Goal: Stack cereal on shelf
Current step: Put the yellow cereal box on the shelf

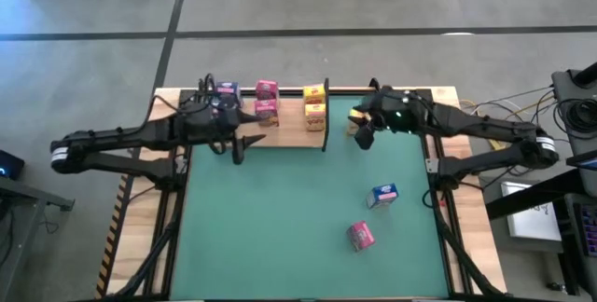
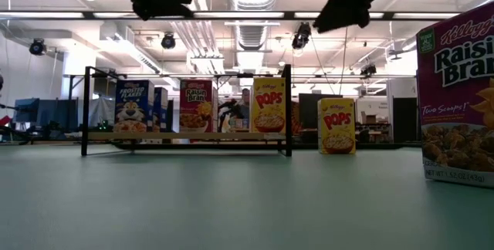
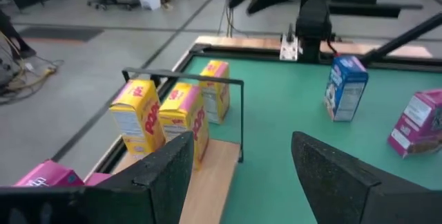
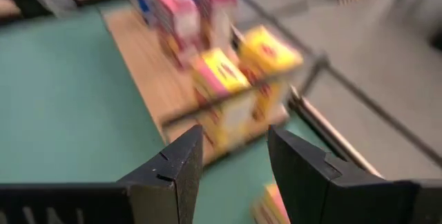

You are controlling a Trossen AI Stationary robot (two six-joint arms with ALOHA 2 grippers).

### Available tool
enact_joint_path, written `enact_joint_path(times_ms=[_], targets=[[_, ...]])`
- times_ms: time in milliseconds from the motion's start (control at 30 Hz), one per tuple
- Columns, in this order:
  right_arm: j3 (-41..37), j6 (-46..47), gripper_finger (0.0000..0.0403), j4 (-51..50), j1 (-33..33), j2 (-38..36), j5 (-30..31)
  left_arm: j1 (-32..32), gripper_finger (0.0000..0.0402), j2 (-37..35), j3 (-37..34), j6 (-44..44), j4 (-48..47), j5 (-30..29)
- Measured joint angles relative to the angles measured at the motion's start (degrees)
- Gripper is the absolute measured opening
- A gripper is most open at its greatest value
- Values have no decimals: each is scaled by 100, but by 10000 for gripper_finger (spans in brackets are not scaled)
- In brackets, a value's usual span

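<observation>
The shelf (image 1: 289, 134) is sitting along the far edge of the green mat (image 1: 280, 227), and it is carrying blue boxes (image 1: 227, 92) at its left end, two pink boxes (image 1: 267, 100) in the middle and two yellow boxes (image 1: 315, 102) against its right-hand posts. Just off that right end, a third yellow box (image 2: 336, 126) is standing upright on the mat, apart from the frame. Out on the open mat toward the near right, a blue box (image 1: 383, 195) and a pink box (image 1: 361, 235) are lying well apart from the shelf, with plenty of bare green around them. The right gripper (image 1: 364, 134) is hovering over the mat just beside the shelf's right end, fingers spread and gripping nothing. The left gripper (image 1: 236, 149) is hanging over the shelf's near edge, its fingers parted wide and empty too.
</observation>
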Motion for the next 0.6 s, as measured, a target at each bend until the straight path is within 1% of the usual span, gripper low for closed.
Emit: enact_joint_path(times_ms=[167, 300, 367, 433, 500, 600], targets=[[787, 110, 153, -1578, -458, 574, -3, 2, 227, -322, -241, 38, 194, -22], [1246, -80, 153, -2560, -855, 1057, -49, 2, 227, -444, -276, 50, 229, -22], [1380, -293, 153, -2795, -1078, 1261, -312, 2, 227, -446, -291, 50, 260, -22], [1437, -649, 153, -2906, -1321, 1434, -764, 2, 227, -433, -311, 48, 272, -22], [1444, -1262, 153, -2928, -1512, 1593, -1227, 2, 227, -401, -323, 48, 276, -22], [1398, -2160, 153, -2978, -1660, 1795, -1534, 2, 227, -352, -365, 32, 291, -20]])
